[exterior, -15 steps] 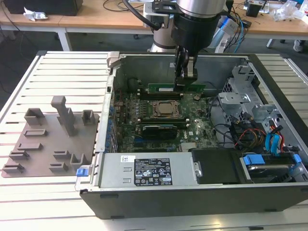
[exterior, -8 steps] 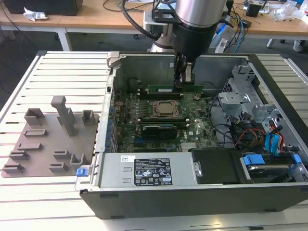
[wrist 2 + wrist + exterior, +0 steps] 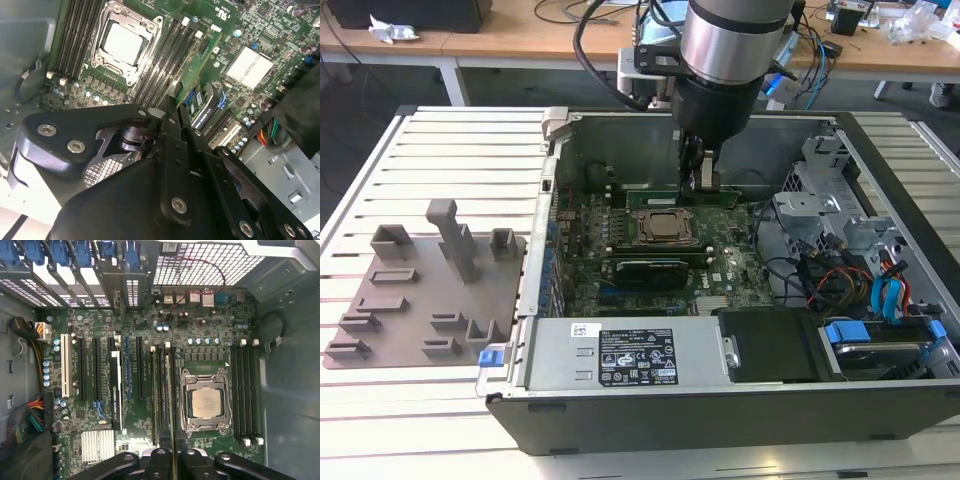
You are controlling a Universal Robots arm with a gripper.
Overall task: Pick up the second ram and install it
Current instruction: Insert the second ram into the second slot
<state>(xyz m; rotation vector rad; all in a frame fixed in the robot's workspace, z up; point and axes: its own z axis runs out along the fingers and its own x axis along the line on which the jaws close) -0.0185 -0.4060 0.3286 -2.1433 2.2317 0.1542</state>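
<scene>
First wrist view, hand (image 3: 174,456) clamped on second ram (image 3: 173,432), over slots (image 3: 159,390) beside processor socket (image 3: 206,404), black card (image 3: 116,390) nearby.

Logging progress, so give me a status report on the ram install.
Pincer shut on ram. Ram edge-on along slots beside socket; seating unclear. Card stands apart.

Exterior view high, facing open case (image 3: 720,420); both wrist views close above motherboard (image 3: 145,325).
</scene>
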